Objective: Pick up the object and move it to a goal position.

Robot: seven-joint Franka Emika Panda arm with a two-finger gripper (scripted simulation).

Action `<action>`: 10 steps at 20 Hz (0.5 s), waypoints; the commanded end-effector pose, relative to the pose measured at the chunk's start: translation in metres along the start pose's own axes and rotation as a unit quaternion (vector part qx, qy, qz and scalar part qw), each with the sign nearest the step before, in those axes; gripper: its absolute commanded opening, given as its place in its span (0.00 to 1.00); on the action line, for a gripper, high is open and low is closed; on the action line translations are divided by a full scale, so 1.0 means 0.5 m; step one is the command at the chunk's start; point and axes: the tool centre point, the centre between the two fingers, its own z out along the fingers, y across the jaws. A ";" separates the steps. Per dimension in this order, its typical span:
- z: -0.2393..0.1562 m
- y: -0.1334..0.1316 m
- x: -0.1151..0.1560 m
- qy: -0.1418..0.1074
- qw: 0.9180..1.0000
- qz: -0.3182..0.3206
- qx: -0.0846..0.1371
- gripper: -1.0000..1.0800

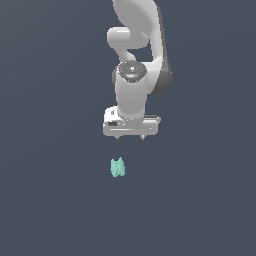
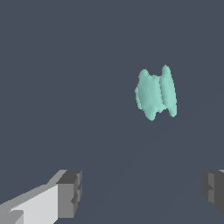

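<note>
Mint-green and lumpy, the object [image 1: 117, 167] lay on the dark grey surface [image 1: 50, 200], apart from the gripper [image 1: 130, 136] I held above it. Its fingers [image 2: 70, 192] were spread wide with nothing between them.

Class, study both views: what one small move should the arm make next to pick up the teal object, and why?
Probably shift the hand toward the exterior view's left and nearer the camera, until it is over the teal object. The hand is open and apart from the object, and in the wrist view the object sits off the gap between the fingers.
</note>
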 end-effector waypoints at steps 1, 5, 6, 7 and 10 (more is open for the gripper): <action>0.000 0.000 0.000 0.000 1.000 0.000 0.000 0.96; -0.003 -0.006 -0.003 -0.003 1.000 0.001 0.003 0.96; -0.005 -0.010 -0.004 -0.004 1.000 0.002 0.004 0.96; -0.007 -0.013 -0.006 -0.006 1.000 0.003 0.006 0.96; -0.011 -0.019 -0.010 -0.008 1.000 0.005 0.008 0.96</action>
